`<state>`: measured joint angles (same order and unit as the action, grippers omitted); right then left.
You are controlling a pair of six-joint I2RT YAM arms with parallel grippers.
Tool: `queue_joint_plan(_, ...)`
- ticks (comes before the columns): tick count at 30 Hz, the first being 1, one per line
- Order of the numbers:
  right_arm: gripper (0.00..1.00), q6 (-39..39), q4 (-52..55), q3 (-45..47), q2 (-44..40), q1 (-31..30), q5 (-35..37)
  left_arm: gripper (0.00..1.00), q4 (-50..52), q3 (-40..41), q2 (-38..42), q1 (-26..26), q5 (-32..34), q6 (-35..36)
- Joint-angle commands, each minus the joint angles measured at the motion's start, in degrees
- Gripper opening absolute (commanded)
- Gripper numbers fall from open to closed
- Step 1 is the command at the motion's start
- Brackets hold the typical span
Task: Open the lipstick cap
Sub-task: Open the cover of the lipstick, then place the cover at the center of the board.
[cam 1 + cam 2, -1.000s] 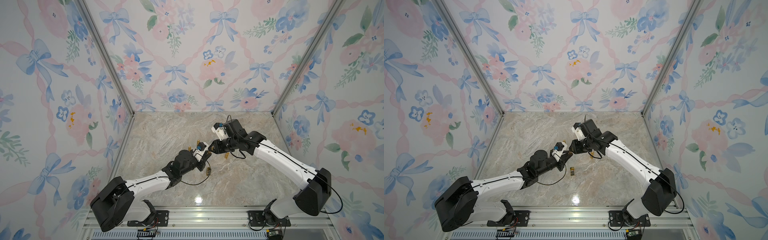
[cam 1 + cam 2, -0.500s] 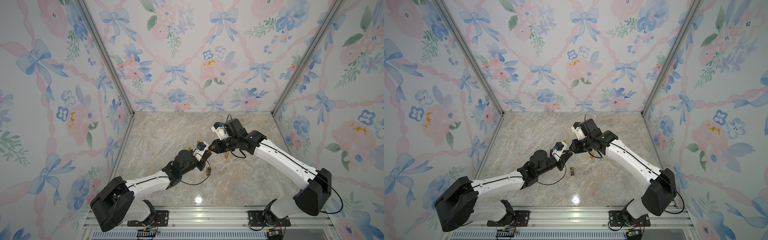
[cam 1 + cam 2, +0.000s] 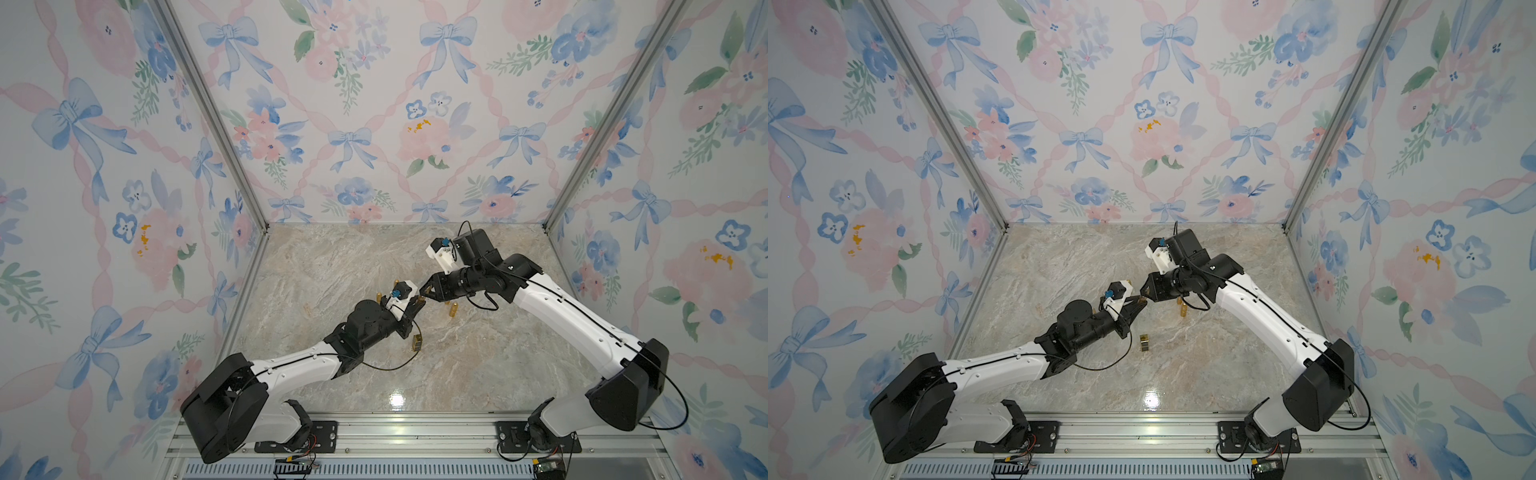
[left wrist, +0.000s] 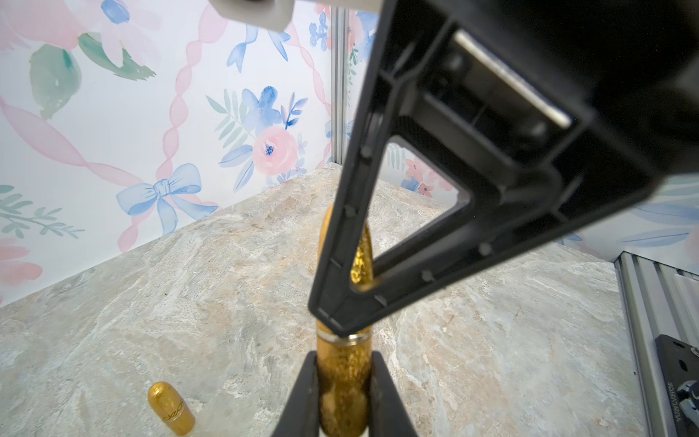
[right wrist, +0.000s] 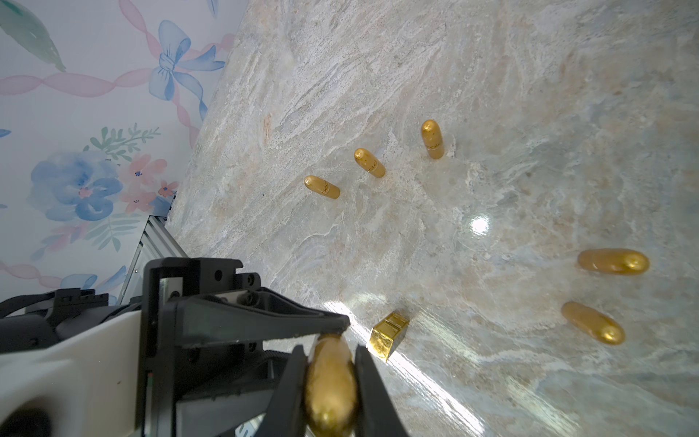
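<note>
Now that the right gripper has shut its jaws on the cap, with left gripper jaws pinching the lipstick base above the counter, pulling apart looks possible.

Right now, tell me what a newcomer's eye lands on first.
The left gripper and right gripper meet mid-table, both shut on one gold lipstick. Five more gold lipsticks and a square gold case dot the marble table, walled by bow-and-flower wallpaper.

marble tabletop | five loose gold capsules, apart | gold square case on tabletop | floral-papered walls
</note>
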<state>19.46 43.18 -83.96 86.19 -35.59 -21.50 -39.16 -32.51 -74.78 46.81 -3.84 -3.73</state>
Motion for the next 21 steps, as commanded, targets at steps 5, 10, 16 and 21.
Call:
queue_joint_plan(5, 0.18, -1.6, -1.2, -2.1, -4.1, 4.5, 2.2, 0.0, 7.0, 1.0, -0.5, -0.1, 1.5, -0.9)
queue_joint_plan(10, 0.19, -2.7, -1.0, -1.6, -4.5, 5.9, 1.8, 0.0, 7.0, 0.8, -0.6, -0.2, 1.5, -1.2)
queue_joint_plan(16, 0.21, 0.2, -6.9, 3.0, -3.0, 14.3, 2.3, 0.0, 7.0, -2.6, -2.6, -0.2, 2.9, -1.6)
queue_joint_plan(21, 0.22, 0.6, -11.3, 5.3, 1.9, 19.2, 8.0, 0.0, 6.6, -6.2, -5.9, -0.2, 2.8, -1.6)
